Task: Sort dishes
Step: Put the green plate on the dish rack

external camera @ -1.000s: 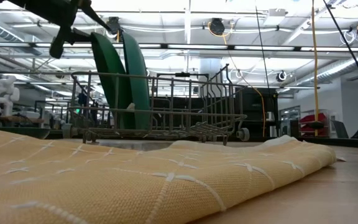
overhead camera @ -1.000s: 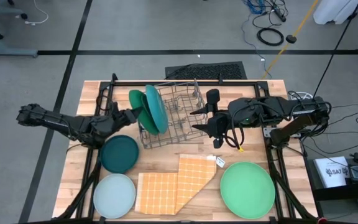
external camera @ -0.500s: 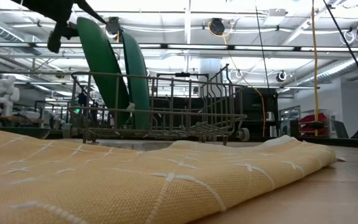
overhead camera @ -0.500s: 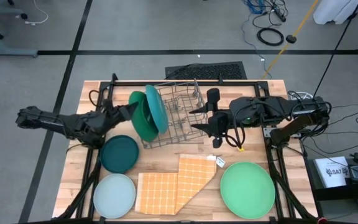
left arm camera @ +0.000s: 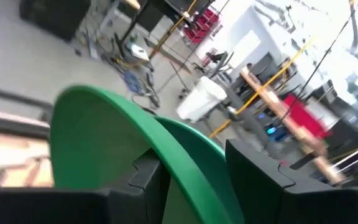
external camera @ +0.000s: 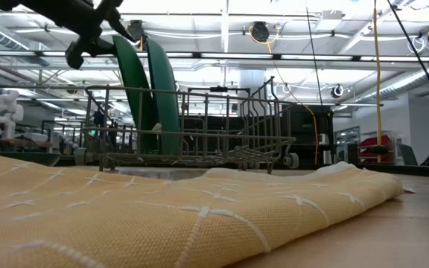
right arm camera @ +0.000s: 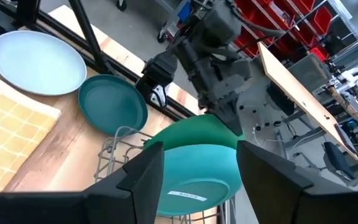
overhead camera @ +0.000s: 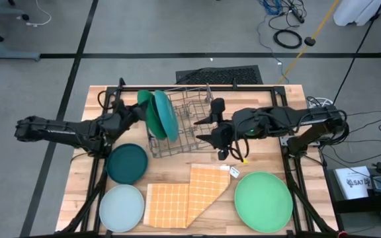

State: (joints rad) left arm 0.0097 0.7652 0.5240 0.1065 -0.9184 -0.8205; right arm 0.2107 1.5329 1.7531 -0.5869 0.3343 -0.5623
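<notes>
The left gripper point(overhead camera: 134, 114) is at the left end of the wire rack point(overhead camera: 185, 123), and its fingers point(left arm camera: 153, 177) are clamped on the rim of the deep green plate point(overhead camera: 149, 114). This plate stands on edge in the rack, a bit tilted, w/ the teal-blue plate point(overhead camera: 165, 115) upright just beside it on the inner side. In the low view the two plates stand close together at the rack's left end, and the left arm comes in from above to the top of the green one.

The right gripper point(overhead camera: 215, 129) hangs at the right side of the rack, jaws apart, holding nothing; through its own camera the two standing plates show between its fingers.

On the table point(overhead camera: 270, 139) in front of the rack lies the orange checked cloth point(overhead camera: 187, 194). Left of it are the dark teal plate point(overhead camera: 126, 162) and, nearer the front edge, the pale blue plate point(overhead camera: 122, 207), both flat, approx. touching. The light green plate point(overhead camera: 263, 201) lies flat right of the cloth.
</notes>
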